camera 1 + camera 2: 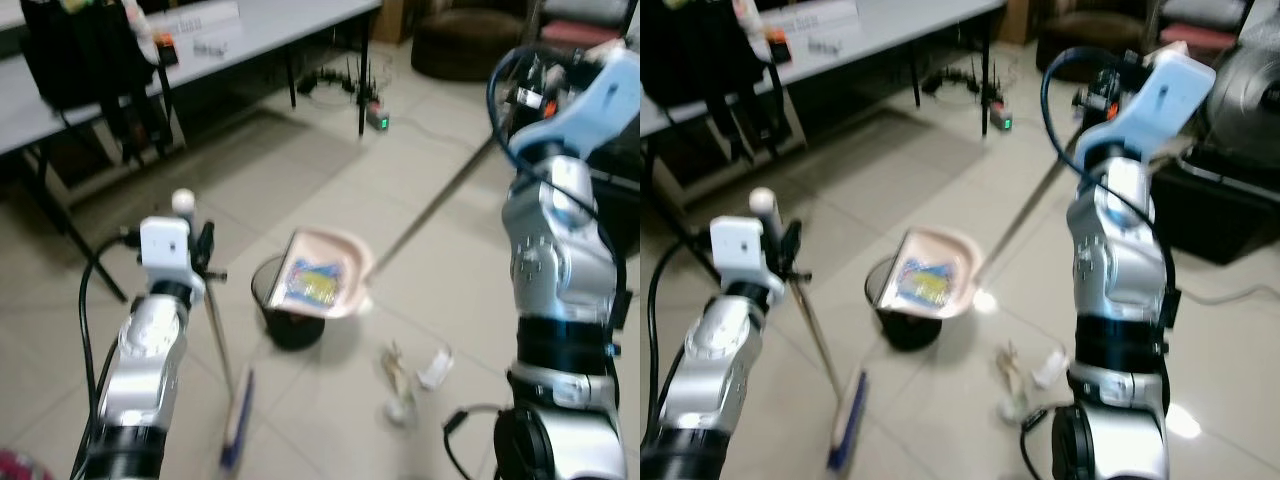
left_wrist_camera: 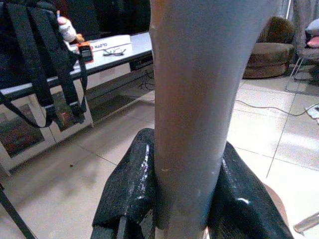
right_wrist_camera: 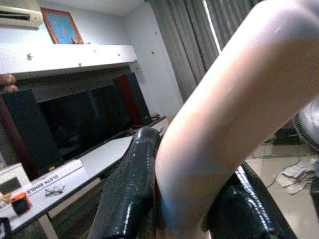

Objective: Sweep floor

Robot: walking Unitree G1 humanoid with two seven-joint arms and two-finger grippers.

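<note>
Around the bin (image 1: pixel 290 318): dustpan (image 1: pixel 322 276) covers its mouth, broom (image 1: pixel 228 400) slants just left, litter (image 1: pixel 412 378) lies right, table legs (image 1: pixel 362 88) stand well behind; bare tiles (image 1: pixel 260 180) between

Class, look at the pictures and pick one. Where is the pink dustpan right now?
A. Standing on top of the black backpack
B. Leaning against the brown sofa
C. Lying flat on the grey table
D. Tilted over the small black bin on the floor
D: the pink dustpan tilts over the black bin, its long handle held by the right gripper.
</note>
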